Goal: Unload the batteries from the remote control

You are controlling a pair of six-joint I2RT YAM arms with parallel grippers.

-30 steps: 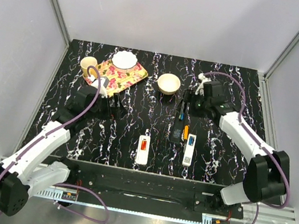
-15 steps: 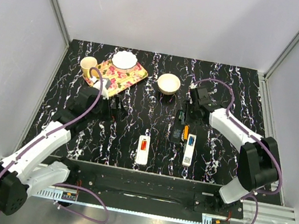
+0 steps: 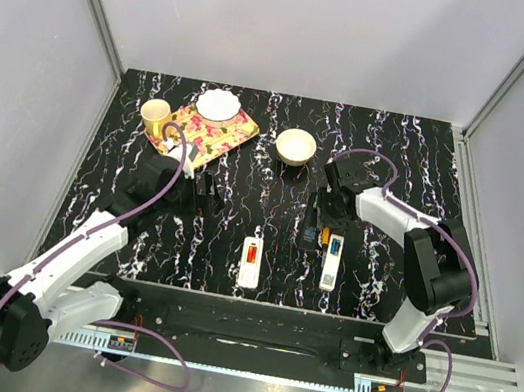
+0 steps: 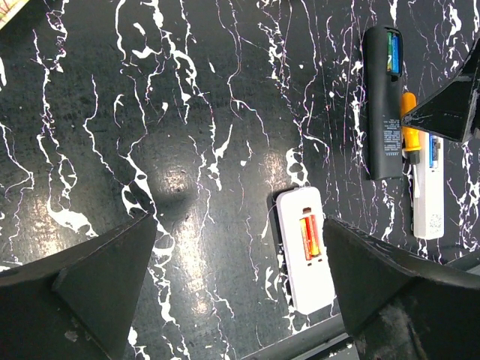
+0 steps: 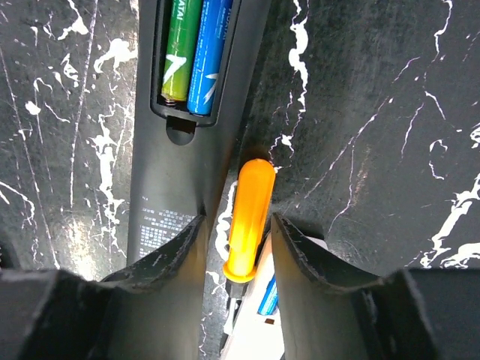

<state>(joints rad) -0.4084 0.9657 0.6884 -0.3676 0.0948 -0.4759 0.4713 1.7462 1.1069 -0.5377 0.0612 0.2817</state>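
Right wrist view: right gripper (image 5: 238, 222) narrows close around the orange screwdriver (image 5: 247, 214) lying on the table (image 5: 360, 112) beside the black remote (image 5: 176, 180), contact unclear, while green battery (image 5: 180, 45) and blue battery (image 5: 211, 49) sit in its compartment and left gripper (image 4: 238, 225) gapes wide.

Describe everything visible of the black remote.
The black remote lies flat, back up, on the marbled table. Matte plastic, long and slim, with small white print. Its battery bay is uncovered, holding a green cell and a blue cell side by side. An orange screwdriver lies close alongside; whether they touch is unclear.
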